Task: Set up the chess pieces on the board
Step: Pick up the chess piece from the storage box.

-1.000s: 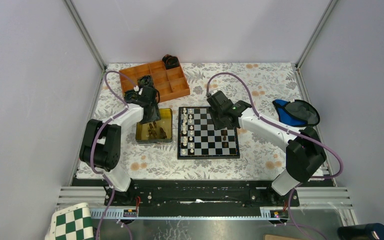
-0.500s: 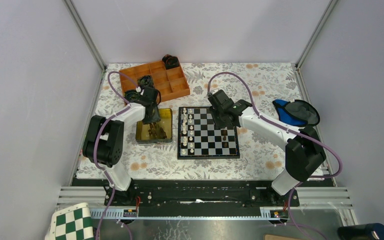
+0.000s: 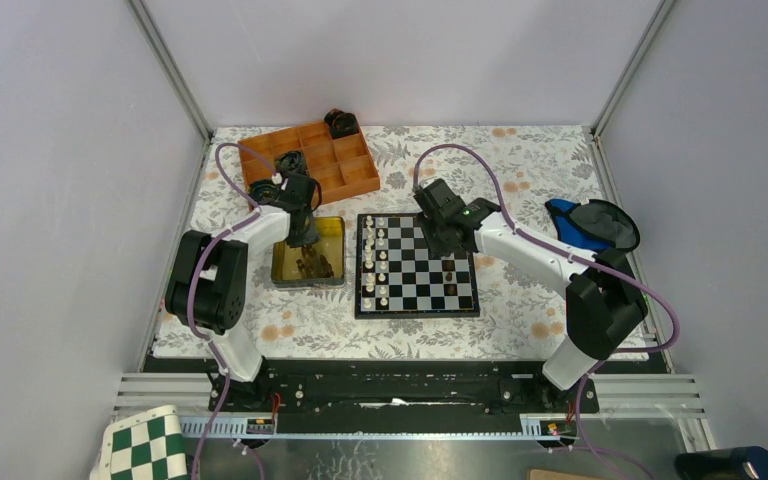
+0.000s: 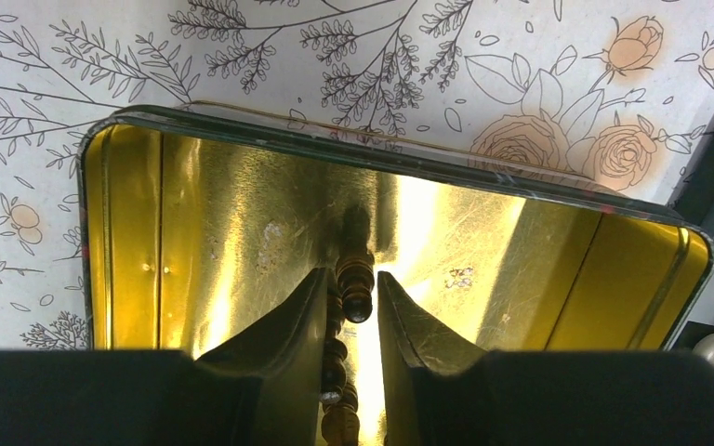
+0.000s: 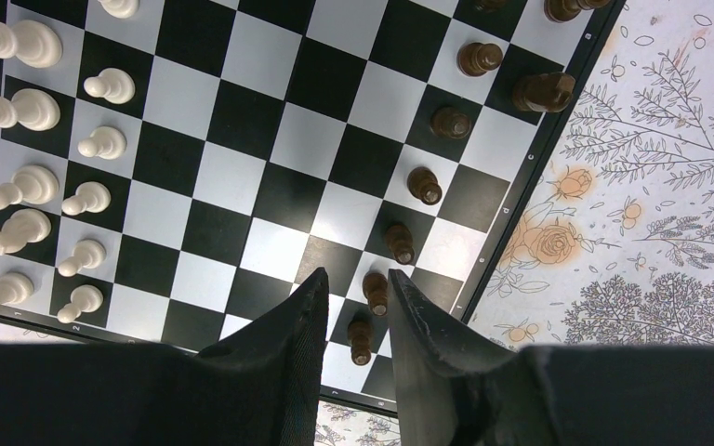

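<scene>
Gold tin (image 4: 121, 186), left: left gripper (image 4: 351, 277) sunk deeper than a second ago, jaws narrowed around dark brown piece (image 4: 357, 295), grip uncertain. Farther right, right gripper (image 5: 356, 275) edged back, parted, empty, above dark pawns (image 5: 423, 184) on board (image 5: 270, 111).

Floral table (image 3: 520, 160): board (image 3: 416, 313), gold tin (image 3: 334, 232), orange tray (image 3: 352, 165)

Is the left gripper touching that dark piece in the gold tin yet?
Cannot tell. Left wrist view: the dark piece stands between the fingers of the left gripper, close on both sides, but shadow hides any contact.
</scene>
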